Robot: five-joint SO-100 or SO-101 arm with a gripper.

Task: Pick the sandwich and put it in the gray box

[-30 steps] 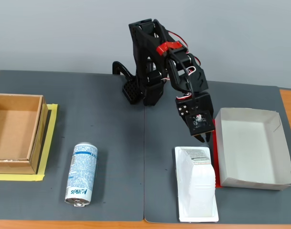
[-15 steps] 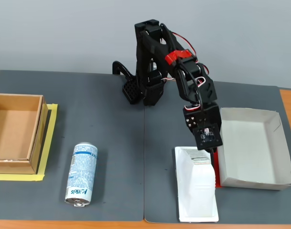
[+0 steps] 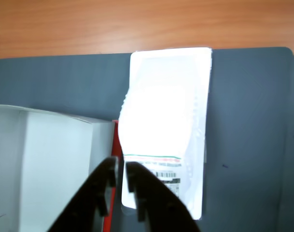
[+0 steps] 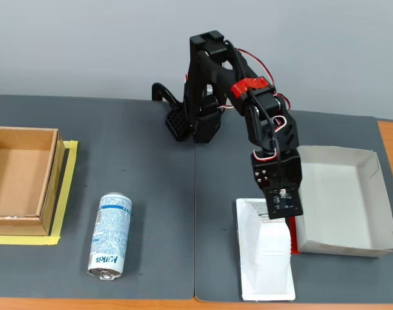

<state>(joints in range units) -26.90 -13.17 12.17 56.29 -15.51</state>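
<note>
The sandwich [image 3: 166,121] is a white wedge-shaped pack with a flat rim, lying on the dark mat [image 4: 151,194] with its printed label toward the arm. In the fixed view the sandwich [image 4: 266,261] lies just left of the gray box [image 4: 370,200], a shallow pale tray. My gripper [image 4: 281,218] hangs low over the pack's labelled end, at the edge beside the box. In the wrist view my gripper [image 3: 120,166] shows two black fingers almost together, nothing between them, above the pack's rim and the red strip [image 3: 115,145] next to the gray box [image 3: 50,159].
A blue-white can [image 4: 111,236] lies on its side at the left of the mat. A brown cardboard box [image 4: 19,181] stands on yellow tape at the far left. The arm's base [image 4: 196,123] is at the back centre. The wooden table edge [image 3: 137,24] lies beyond the pack.
The arm has reached forward and down, carrying the gripper from above the mat behind the sandwich to low over its labelled end. Nothing else moved.
</note>
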